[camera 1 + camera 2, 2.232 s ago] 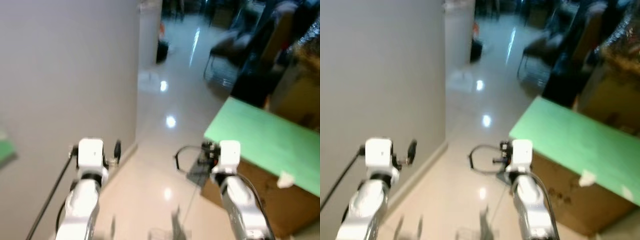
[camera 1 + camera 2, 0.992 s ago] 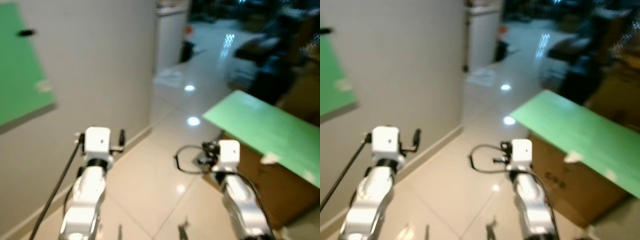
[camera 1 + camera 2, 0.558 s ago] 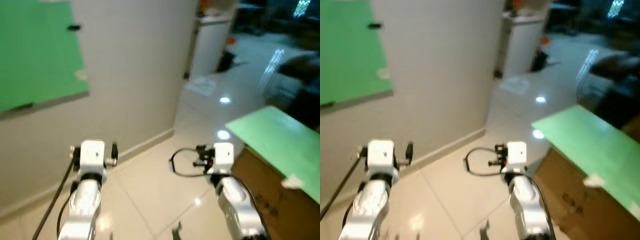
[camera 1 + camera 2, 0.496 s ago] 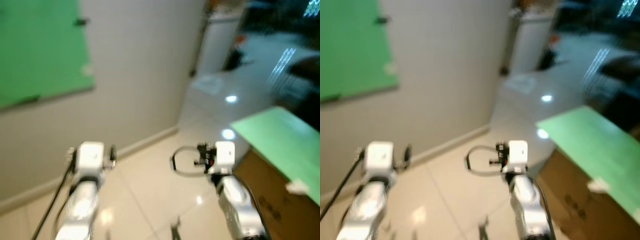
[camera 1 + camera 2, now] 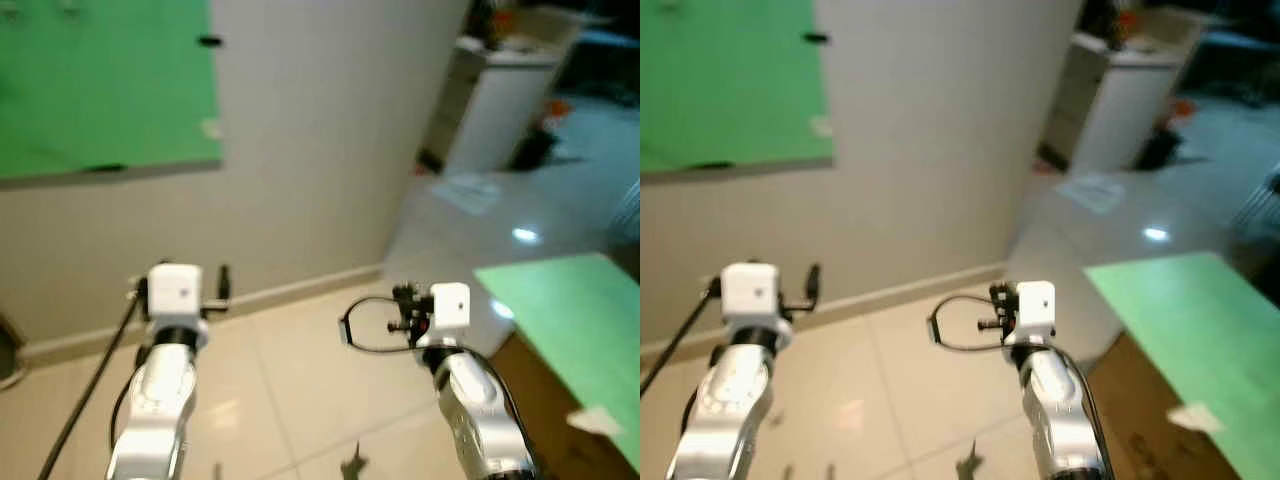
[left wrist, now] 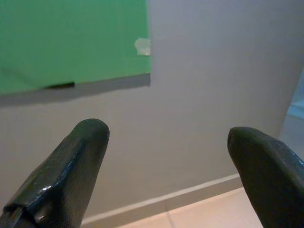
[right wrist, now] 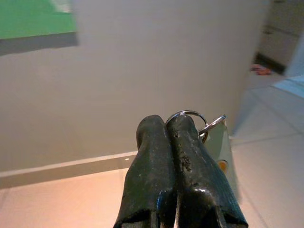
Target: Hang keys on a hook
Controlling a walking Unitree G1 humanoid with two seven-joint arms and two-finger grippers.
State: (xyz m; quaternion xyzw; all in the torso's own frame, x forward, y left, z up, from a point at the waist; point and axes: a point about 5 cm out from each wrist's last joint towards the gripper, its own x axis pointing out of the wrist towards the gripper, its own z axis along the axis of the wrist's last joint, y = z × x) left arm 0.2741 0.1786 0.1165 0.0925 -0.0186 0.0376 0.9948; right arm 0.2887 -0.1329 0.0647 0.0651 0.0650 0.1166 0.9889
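my right gripper (image 7: pixel 175 124) is clenched on the keys (image 7: pixel 205 132), their thin metal ring poking out between the fingertips with a pale flat tag hanging just beside it. my left gripper (image 6: pixel 166 142) is spread wide and carries nothing. i judge the step in hand is the approach to the green board (image 5: pixel 100 85) on the wall (image 5: pixel 320 150), where small pale pegs, possibly the hooks, sit on the board's face; they are too small to be sure. to do this well i should keep the ring exposed and facing the wall, not let the tag swing, and raise the right arm only once i stand near. the floor (image 5: pixel 290 380) is glossy tile, the board matte and flat, my fingers (image 7: pixel 156 156) black and scuffed.
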